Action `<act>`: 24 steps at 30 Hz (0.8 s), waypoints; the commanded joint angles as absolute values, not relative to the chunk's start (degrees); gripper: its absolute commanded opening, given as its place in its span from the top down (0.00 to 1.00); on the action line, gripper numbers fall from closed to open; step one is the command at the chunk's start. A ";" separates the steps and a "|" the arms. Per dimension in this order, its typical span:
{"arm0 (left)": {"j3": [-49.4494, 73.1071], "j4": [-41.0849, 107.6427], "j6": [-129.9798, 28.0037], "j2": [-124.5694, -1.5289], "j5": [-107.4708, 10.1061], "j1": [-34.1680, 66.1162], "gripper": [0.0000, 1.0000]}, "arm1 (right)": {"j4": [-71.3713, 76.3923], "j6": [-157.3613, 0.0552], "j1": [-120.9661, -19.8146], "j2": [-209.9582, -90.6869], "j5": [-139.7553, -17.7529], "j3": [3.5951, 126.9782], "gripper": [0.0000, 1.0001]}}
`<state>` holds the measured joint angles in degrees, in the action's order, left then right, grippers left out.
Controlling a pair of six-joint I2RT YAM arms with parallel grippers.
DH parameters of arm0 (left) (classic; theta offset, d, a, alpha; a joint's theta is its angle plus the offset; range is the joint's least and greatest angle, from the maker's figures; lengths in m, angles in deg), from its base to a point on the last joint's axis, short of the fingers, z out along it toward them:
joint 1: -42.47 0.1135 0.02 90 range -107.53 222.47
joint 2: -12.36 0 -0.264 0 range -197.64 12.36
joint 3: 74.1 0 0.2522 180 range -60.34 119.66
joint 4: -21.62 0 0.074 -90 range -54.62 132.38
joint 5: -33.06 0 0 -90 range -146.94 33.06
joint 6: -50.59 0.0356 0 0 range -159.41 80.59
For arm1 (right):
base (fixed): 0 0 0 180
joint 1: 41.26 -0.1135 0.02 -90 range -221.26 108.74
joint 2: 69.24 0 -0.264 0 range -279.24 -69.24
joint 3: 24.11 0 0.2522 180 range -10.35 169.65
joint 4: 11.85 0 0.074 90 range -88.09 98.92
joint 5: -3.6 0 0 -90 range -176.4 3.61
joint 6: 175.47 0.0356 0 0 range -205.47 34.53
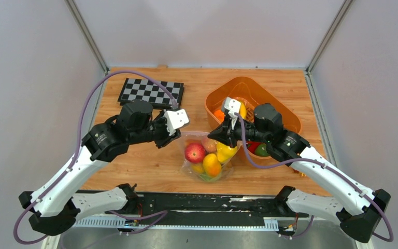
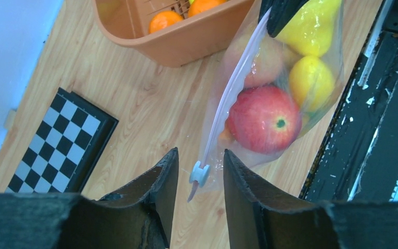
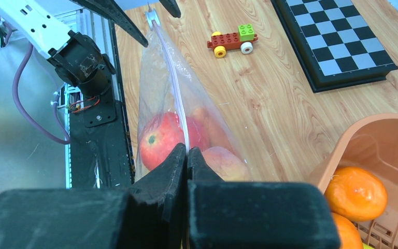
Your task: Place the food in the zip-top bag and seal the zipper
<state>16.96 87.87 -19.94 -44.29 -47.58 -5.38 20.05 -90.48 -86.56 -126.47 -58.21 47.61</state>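
The zip-top bag stands at the table's front middle, held up by its mouth edge. It holds the food: a red apple, a peach and yellow and orange fruit. My right gripper is shut on the right end of the zipper. My left gripper is open at the zipper's left end. The pale blue slider tab sits between its fingers, touching neither. The zipper strip runs straight between the two grippers. The apple shows through the bag's wall.
The orange tub stands behind the right gripper with oranges and other toy food inside. The checkerboard lies at the back left. A small wheeled block toy sits on the wood near it. The black base rail runs along the front edge.
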 commanded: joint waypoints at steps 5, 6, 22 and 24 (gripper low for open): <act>17.22 87.14 -19.07 -43.19 -52.86 -4.98 0.64 | 19.14 -90.25 -86.44 -125.32 -58.17 48.19 1.00; 17.10 87.46 -19.07 -43.04 -53.44 -4.99 0.65 | 19.13 -90.23 -86.44 -125.32 -58.18 48.12 1.00; 12.62 83.91 -21.16 -38.54 -55.02 -4.99 0.52 | 18.31 -89.47 -86.44 -125.71 -57.81 47.97 1.00; 12.02 81.48 -21.80 -37.35 -53.30 -4.99 0.37 | 18.31 -89.35 -86.43 -125.75 -57.49 48.02 1.00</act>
